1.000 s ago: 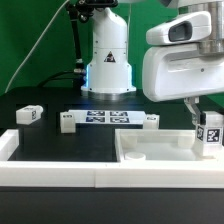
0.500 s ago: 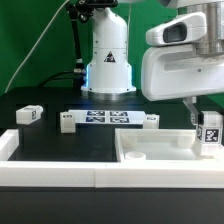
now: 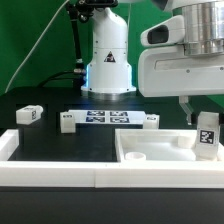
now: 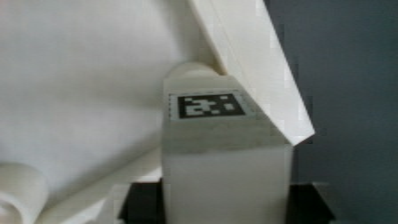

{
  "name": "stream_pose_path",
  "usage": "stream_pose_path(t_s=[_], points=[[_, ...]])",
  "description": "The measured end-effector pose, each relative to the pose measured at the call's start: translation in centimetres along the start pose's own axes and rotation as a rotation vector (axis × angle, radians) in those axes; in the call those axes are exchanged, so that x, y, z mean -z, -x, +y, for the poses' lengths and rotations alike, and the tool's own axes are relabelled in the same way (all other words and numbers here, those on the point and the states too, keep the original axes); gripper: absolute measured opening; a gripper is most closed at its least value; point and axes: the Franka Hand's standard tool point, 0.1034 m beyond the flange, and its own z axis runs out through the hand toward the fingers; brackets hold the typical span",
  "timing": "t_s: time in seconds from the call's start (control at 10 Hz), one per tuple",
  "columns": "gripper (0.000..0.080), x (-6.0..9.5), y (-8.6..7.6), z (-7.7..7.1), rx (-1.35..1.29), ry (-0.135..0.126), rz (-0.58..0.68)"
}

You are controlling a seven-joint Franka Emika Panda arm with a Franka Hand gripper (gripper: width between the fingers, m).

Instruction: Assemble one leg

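Note:
My gripper (image 3: 204, 120) is at the exterior view's right, shut on a small white leg (image 3: 207, 136) with a black-and-white tag on its face. It holds the leg upright over the right end of the big white panel (image 3: 150, 150). In the wrist view the leg (image 4: 217, 150) stands between my two black fingers (image 4: 146, 200), its tag facing the camera, its far end against the panel's edge (image 4: 249, 60). I cannot tell whether the leg touches the panel. Three more legs lie on the black table: one at the left (image 3: 30, 114), one (image 3: 67, 123) and one (image 3: 150, 121) by the marker board.
The marker board (image 3: 105, 118) lies in the middle of the table in front of the arm's white base (image 3: 108, 65). A low white wall (image 3: 60, 175) runs along the table's front edge and left corner.
The gripper and the held leg have shifted slightly toward the exterior view's left. The loose legs have not moved.

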Motion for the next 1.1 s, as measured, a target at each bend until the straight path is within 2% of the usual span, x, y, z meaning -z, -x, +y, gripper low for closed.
stream_pose_path(t_s=[0.4,0.6,0.8,0.9,1.0,1.1], points=[[0.0294,0.0,0.13,0.34,-0.401,0.002,0.025],[0.0294,0.0,0.15,0.41,-0.525,-0.003,0.014],[0.0294,-0.04,0.15,0.42,-0.513,-0.002,0.015],[0.0476,0.06,0.07,0.29,-0.424,-0.003,0.016],[0.0595,0.16,0.1,0.0,-0.368,-0.006,0.017],[0.0595,0.06,0.27,-0.13,-0.242,0.002,0.015]])
